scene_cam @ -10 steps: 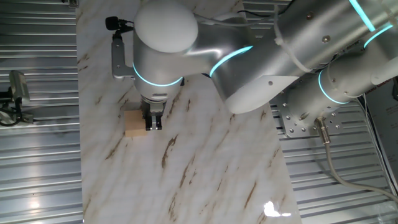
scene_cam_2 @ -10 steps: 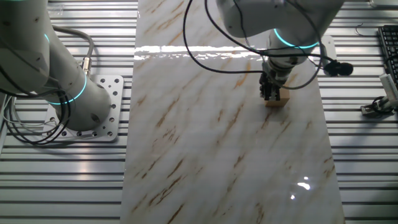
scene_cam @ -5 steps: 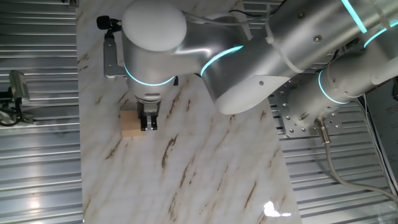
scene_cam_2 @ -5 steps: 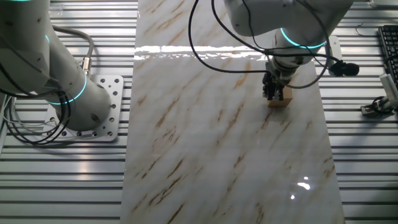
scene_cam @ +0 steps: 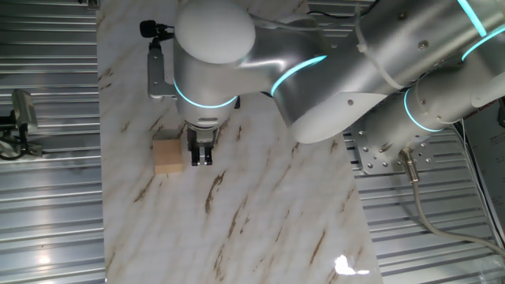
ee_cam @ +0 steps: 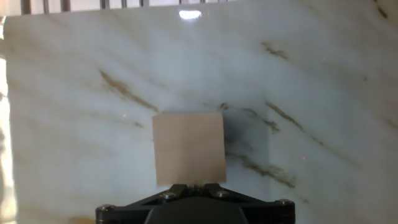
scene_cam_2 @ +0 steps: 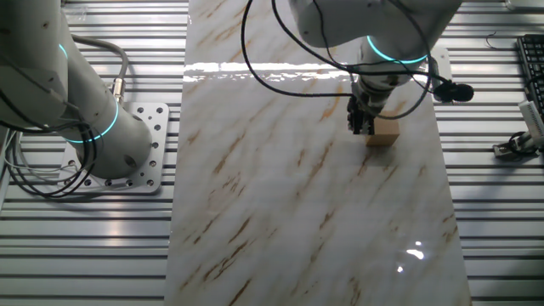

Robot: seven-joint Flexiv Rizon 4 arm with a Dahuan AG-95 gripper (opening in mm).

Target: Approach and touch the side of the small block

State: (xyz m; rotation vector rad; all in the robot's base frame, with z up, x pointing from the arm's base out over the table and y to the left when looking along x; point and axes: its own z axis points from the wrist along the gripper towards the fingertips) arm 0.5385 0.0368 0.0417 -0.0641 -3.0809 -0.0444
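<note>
The small block (scene_cam: 168, 155) is a light tan wooden cube that lies on the marble slab (scene_cam: 260, 213). My gripper (scene_cam: 201, 158) is shut and empty, its black fingers pointing down just right of the block, with a thin gap showing. In the other fixed view the gripper (scene_cam_2: 361, 127) stands at the left side of the block (scene_cam_2: 383, 131), and there I cannot tell whether they touch. In the hand view the block (ee_cam: 189, 148) fills the centre and its near edge sits right at the closed fingertips (ee_cam: 194, 185).
The slab lies on a ribbed metal table (scene_cam: 47, 221). The arm's base plate (scene_cam_2: 136, 149) is at the left in the other fixed view. A small clamp device (scene_cam: 20, 118) sits off the slab's left edge. A keyboard (scene_cam_2: 531, 68) is at the far right.
The gripper swung left against the block, nudging it slightly left, then drew back to the right. It now stands just off the block's side.
</note>
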